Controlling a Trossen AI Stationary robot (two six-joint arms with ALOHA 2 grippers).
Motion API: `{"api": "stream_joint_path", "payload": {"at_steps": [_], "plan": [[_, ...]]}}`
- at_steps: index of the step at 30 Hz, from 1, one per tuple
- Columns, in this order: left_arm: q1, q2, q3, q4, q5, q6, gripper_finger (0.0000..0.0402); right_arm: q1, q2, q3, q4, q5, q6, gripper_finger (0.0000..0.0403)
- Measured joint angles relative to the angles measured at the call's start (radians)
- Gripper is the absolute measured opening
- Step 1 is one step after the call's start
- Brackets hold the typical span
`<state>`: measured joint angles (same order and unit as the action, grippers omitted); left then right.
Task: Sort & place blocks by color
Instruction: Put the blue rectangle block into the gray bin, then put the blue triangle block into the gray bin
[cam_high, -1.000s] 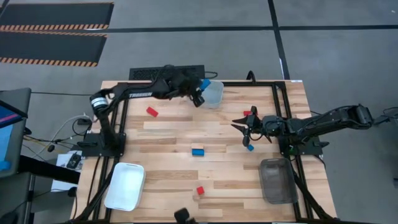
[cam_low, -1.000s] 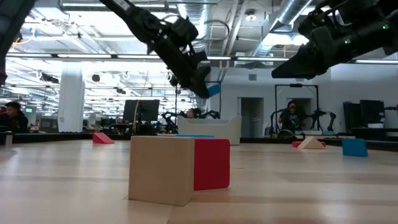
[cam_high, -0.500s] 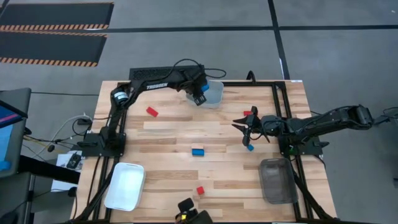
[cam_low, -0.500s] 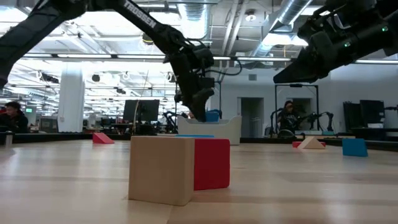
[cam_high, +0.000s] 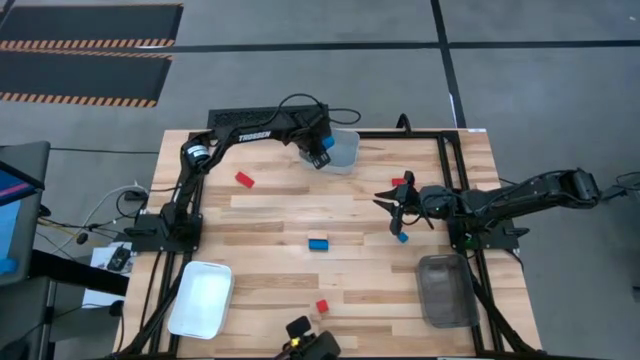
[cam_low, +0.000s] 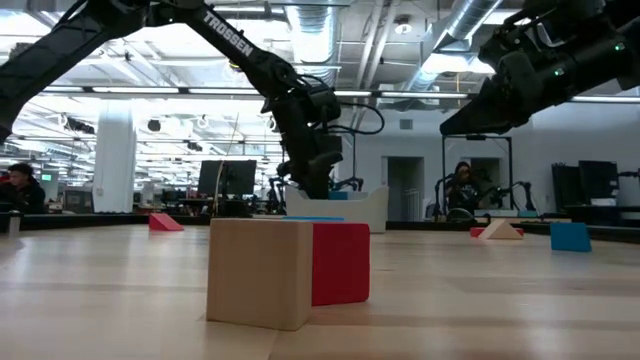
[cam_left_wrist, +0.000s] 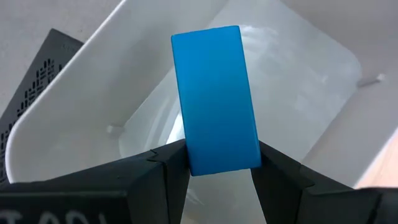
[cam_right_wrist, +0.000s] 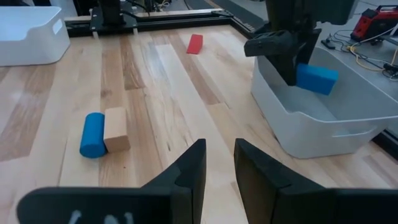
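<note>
The blue block (cam_left_wrist: 216, 99), a smooth rectangular slab with a matte painted face, is pinched at its lower end between the left gripper (cam_left_wrist: 214, 163) fingers and hangs inside the rim of the clear plastic bin (cam_high: 345, 150) at the far edge of the table. A second ago the arm was already above the bin with the block; it has since lowered, and over the last half second it barely shifts. Judgement: the carry is finished and only the release remains for this piece.

The bin is translucent, glossy, with rounded corners and a moulded lip; no other block can be made out inside it.

The right gripper (cam_high: 398, 208) hovers above the right side of the table, unchanged in place, its fingers narrowly parted with nothing between them. Below it lies a small blue block, with a red piece (cam_high: 398, 182) just beyond.

Still unsorted on the pale, plank-jointed tabletop (cam_high: 270, 260): a red wedge (cam_high: 244, 179) on the left, a blue cylinder touching a tan block near the middle, and a red cube (cam_low: 340, 263) touching a tan cube (cam_low: 259, 271) at the near edge.

A white bin (cam_high: 201, 298) and a grey bin (cam_high: 445, 290) stand at the near corners
</note>
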<state>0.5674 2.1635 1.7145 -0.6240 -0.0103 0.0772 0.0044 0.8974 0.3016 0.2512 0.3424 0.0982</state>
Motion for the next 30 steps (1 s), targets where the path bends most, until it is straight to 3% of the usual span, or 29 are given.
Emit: {"api": "stream_joint_path", "payload": {"at_steps": [15,25,30], "plan": [[-0.004,0.000,0.000,0.023,0.001,-0.014,0.0146,0.000,0.000,0.000,0.005,-0.001,0.007,0.0107],[-0.004,0.000,0.000,0.025,-0.011,-0.021,0.0249,0.000,0.000,0.000,0.005,-0.001,0.009,0.0107],[-0.010,-0.001,0.010,0.012,-0.073,0.002,0.0261,-0.002,0.000,0.000,0.004,0.000,0.005,0.0107]]}}
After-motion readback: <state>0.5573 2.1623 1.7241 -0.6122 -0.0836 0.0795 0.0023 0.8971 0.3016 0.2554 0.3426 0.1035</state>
